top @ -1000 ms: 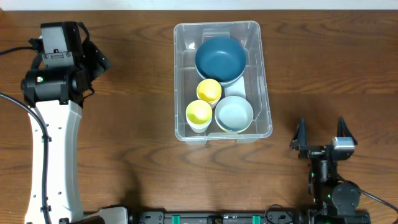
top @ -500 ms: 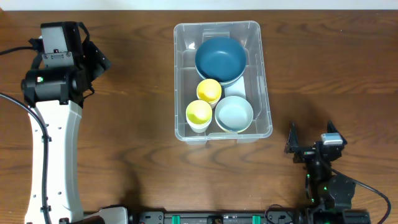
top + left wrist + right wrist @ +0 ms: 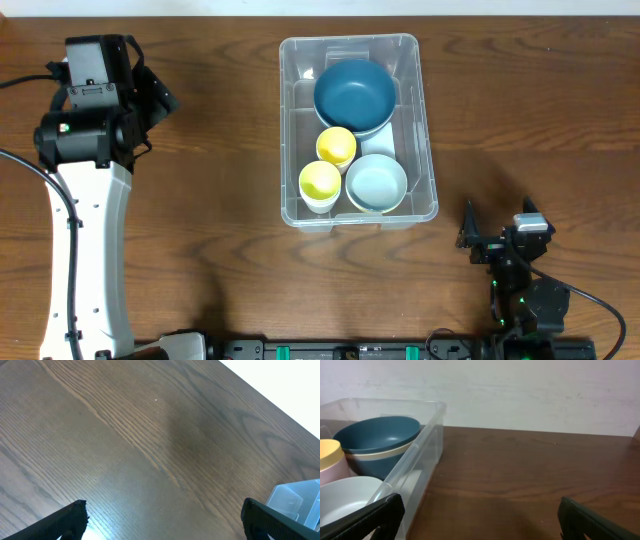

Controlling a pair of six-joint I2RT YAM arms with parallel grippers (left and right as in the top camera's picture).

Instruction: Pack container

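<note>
Now — container (image 3: 420, 120) at mid-table; both arms' jaws wide open, holding nothing.

Right gripper (image 3: 480, 515) just right of container's near right corner. Container clear, rounded corners; inside, near to far: pale bowl (image 3: 376, 182) beside a yellow cup (image 3: 320, 181), second yellow cup (image 3: 336, 145), blue bowl (image 3: 354, 92). Bare table (image 3: 220, 150) left and right of its walls. Left gripper (image 3: 165, 517) far left over bare wood, well apart.

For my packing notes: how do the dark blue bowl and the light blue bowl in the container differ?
The dark blue bowl is wider and lies at the far end; the light blue bowl is smaller, at the near end. Both sit upright inside the container.
</note>
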